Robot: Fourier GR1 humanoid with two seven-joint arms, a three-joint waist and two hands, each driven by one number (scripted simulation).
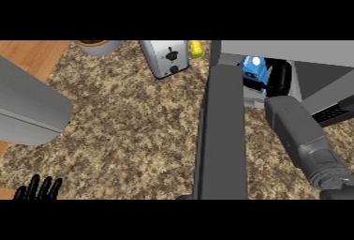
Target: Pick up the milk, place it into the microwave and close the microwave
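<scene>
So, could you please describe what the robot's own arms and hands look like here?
The right forearm is a grey, boxy segment with a ribbed, rounded joint near the lower edge. It ends in a black right hand. The left hand is black too, its slim fingers showing at the lower left. No cables or markings show.

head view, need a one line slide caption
Right hand reaches into the open microwave beside the blue milk carton; left hand rests at the lower left.

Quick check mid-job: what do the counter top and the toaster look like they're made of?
Counter top: apparently speckled granite-like stone, mottled brown and beige grain, matte. Toaster: likely brushed metal, pale grey body with soft sheen and dark slots and knob.
</scene>
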